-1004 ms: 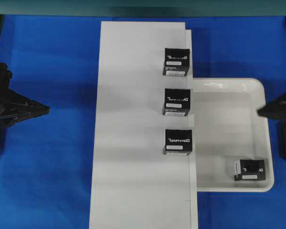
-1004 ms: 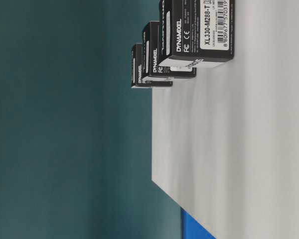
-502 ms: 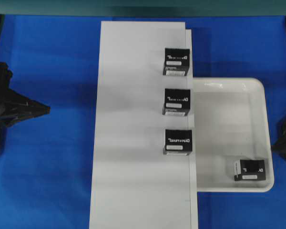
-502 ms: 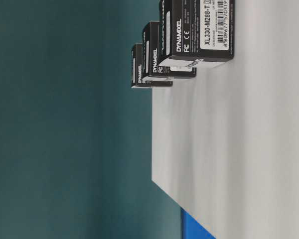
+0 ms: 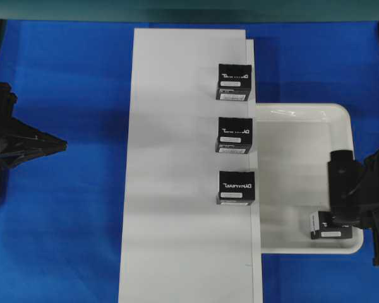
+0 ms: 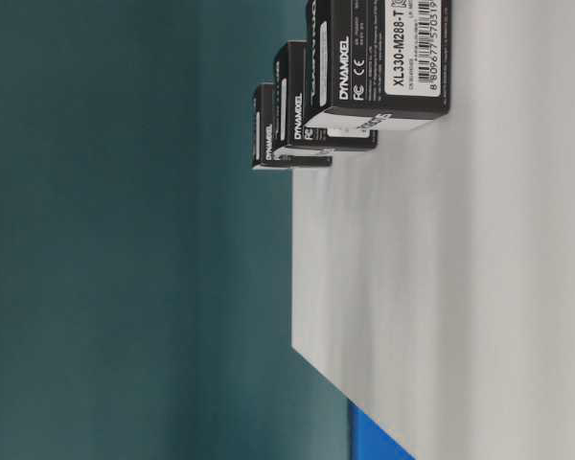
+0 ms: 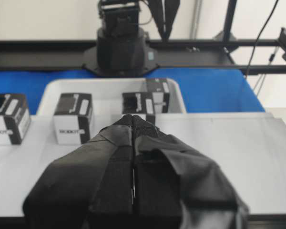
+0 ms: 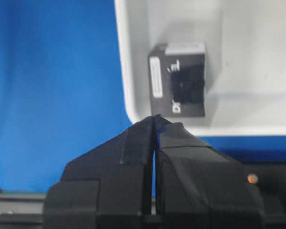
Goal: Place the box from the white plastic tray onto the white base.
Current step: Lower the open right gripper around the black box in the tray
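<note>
Box [image 8: 178, 80] in tray [image 5: 303, 158] — tool [image 8: 155, 119] closed

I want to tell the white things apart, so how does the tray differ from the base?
The tray is glossy, with rounded corners and a raised rim; the base is a flat matte board with square corners. The base is much longer than the tray. The tray holds one black box in a corner; the base carries three lettered boxes in a row along one edge. Both are white rectangles lying side by side on the blue table.
</note>
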Robot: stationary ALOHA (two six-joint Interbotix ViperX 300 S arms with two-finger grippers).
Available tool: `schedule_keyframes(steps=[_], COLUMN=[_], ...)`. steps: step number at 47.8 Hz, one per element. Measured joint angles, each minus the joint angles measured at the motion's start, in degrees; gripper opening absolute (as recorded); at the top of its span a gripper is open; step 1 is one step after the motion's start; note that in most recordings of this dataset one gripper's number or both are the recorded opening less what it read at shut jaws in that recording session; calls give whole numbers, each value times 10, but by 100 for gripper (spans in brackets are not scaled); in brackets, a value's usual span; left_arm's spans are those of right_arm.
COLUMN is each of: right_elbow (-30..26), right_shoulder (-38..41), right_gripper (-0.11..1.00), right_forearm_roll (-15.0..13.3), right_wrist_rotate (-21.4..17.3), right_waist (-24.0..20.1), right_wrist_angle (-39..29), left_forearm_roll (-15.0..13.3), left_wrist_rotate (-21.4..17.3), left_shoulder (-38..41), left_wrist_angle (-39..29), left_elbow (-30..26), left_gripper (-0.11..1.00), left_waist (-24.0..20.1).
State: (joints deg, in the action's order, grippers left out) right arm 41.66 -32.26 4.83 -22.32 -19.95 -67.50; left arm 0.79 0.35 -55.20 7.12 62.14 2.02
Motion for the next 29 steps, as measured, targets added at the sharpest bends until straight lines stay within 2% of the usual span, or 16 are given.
schedule_keyframes(steps=[9, 14, 18, 24, 29], right_elbow=[18, 27, 37, 56, 73], right_shoulder=[7, 6, 6, 7, 7], right_gripper=[4, 14, 35, 74, 96], right_forearm_roll=[3, 11, 21, 37, 35], right_wrist_rotate=[-7, -10, -17, -31, -35], right_waist=[-2, -3, -3, -2, -3], right_wrist_angle=[5, 25, 41, 62, 75], left_forearm_roll=[-1, -1, 0, 0, 0], left_wrist_rotate=[0, 0, 0, 0, 0], left_shoulder=[0, 0, -1, 0, 0], left_wrist_angle=[-1, -1, -1, -1, -1], left_elbow=[-1, -1, 0, -1, 0], left_gripper=[-7, -7, -7, -7, -7], left_waist=[0, 0, 0, 0, 0])
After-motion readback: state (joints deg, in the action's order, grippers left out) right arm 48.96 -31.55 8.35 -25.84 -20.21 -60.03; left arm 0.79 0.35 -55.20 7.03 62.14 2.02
